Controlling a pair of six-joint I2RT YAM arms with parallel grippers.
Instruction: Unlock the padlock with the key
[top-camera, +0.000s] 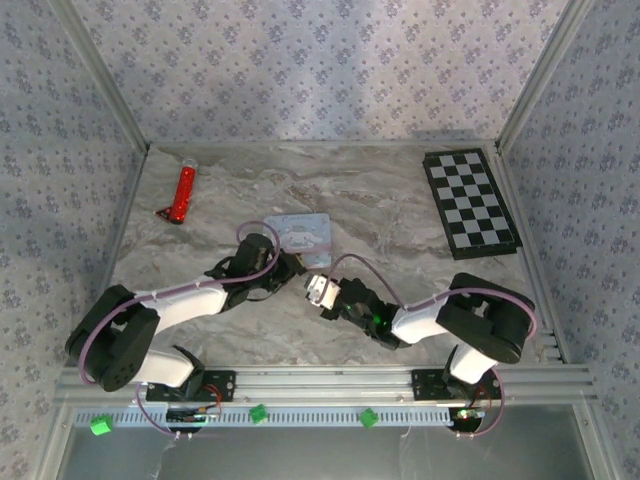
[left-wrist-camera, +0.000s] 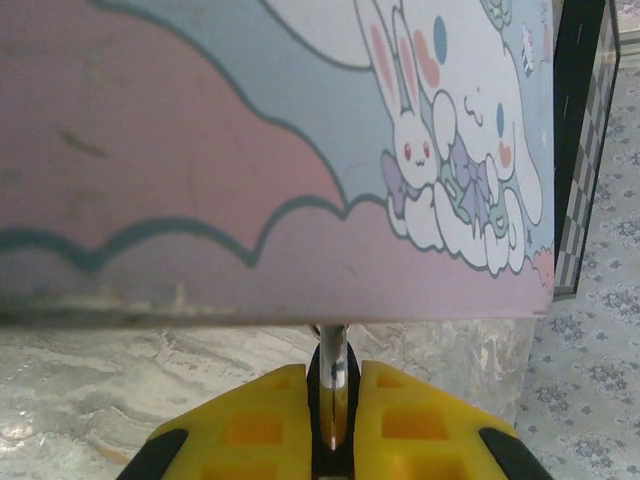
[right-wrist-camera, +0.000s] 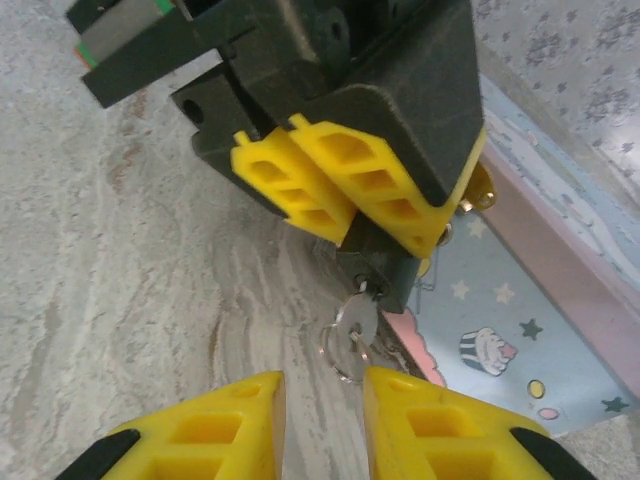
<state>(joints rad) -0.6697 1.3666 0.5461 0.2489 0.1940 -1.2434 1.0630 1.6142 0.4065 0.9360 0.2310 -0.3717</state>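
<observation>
Right gripper (right-wrist-camera: 322, 385) narrowly parted near one key (right-wrist-camera: 356, 320); left gripper (left-wrist-camera: 333, 372) clamps one padlock (right-wrist-camera: 388, 272)

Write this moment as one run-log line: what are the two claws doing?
left gripper: shut on padlock | key: hanging under padlock | right gripper: open, just short of key

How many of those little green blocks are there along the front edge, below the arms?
3. One green block sits at the far left, a second left of centre, a third right of centre. Others may be hidden behind the hardware there.
</observation>
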